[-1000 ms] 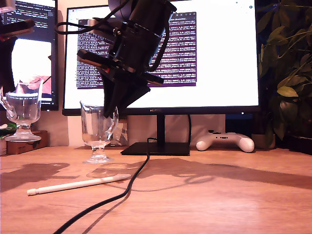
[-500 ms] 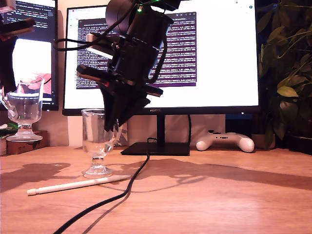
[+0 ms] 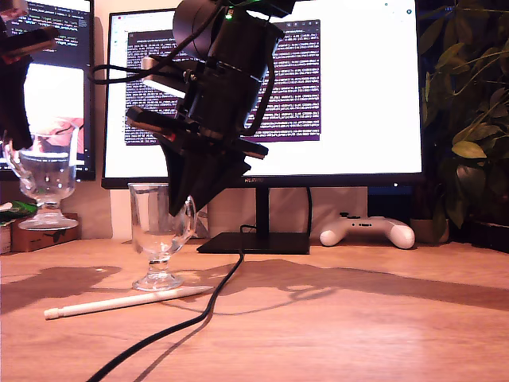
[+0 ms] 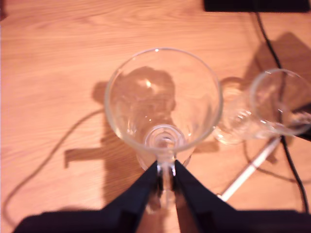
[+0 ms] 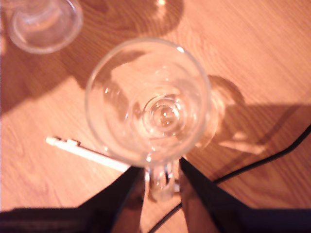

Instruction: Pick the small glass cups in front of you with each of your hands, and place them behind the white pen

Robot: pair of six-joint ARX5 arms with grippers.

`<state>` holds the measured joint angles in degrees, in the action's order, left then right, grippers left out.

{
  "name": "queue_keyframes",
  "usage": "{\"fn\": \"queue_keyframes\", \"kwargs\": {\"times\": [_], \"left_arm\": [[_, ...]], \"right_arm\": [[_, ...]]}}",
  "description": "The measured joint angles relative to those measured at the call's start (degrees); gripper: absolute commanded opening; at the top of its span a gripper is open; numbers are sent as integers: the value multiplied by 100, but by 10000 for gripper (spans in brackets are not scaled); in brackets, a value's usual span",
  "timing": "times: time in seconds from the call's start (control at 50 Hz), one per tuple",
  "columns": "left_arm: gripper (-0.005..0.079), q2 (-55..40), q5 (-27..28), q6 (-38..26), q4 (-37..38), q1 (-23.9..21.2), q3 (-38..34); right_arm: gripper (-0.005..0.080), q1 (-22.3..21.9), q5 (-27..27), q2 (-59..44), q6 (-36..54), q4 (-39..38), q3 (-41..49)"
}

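Two small glass cups show. One glass cup stands with its foot on the wooden table just behind the white pen. My second gripper reaches down from above, shut on that cup's handle. The second wrist view looks into this cup, with my second gripper at its handle and the pen beneath. The other glass cup hangs raised at the exterior view's left. My first gripper is shut on its handle. The first wrist view shows this cup between my first gripper jaws.
A black cable runs from the monitor stand across the table past the pen's tip. A white game controller and a plant sit at the exterior view's right. A small wooden box lies behind the raised cup.
My second gripper lowered its cup from just above the table until the foot rests behind the pen. The raised cup in my first gripper shifted slightly up and to the exterior view's right.
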<state>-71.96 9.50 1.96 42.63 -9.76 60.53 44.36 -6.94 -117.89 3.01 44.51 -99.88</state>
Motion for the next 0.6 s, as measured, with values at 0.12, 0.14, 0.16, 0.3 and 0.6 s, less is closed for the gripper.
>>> {"fn": "queue_keyframes", "kwargs": {"times": [0.12, 0.14, 0.16, 0.3, 0.6], "left_arm": [[-24, 0, 122, -297, 87, 0, 0], [-24, 0, 149, -297, 85, 0, 0], [-24, 0, 188, -479, 83, 0, 0], [-24, 0, 496, -654, 66, 0, 0], [-24, 0, 538, -754, 85, -17, 0]], "right_arm": [[220, 0, -48, 0, -9, 136, -33], [222, 0, -81, 0, -9, 164, -42], [225, 0, -127, 0, -17, 210, -50], [238, 0, -363, 0, -61, 459, -127], [278, 0, -470, 2, -129, 691, -975]]}}
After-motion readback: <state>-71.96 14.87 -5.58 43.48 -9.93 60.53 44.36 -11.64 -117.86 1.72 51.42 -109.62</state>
